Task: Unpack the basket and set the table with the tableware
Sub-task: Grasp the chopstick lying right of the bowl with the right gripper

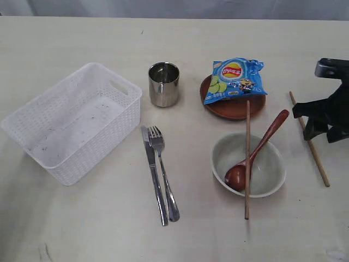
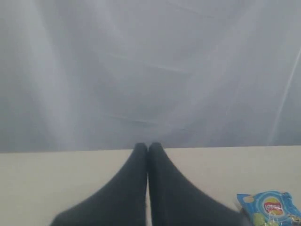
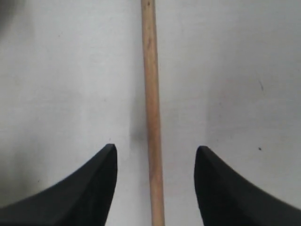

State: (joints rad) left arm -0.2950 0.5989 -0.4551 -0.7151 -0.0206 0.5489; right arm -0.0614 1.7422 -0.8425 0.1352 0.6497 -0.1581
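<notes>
With jaws half open and touching nothing, the right gripper (image 3: 155, 148) straddles one chopstick (image 3: 150, 70) lying on the table (image 3: 244, 70) at right edge of the exterior frame; left gripper (image 2: 148, 147) fully closed; basket (image 1: 103, 144) at frame left, bowl (image 1: 272, 169) lower centre-right.
</notes>
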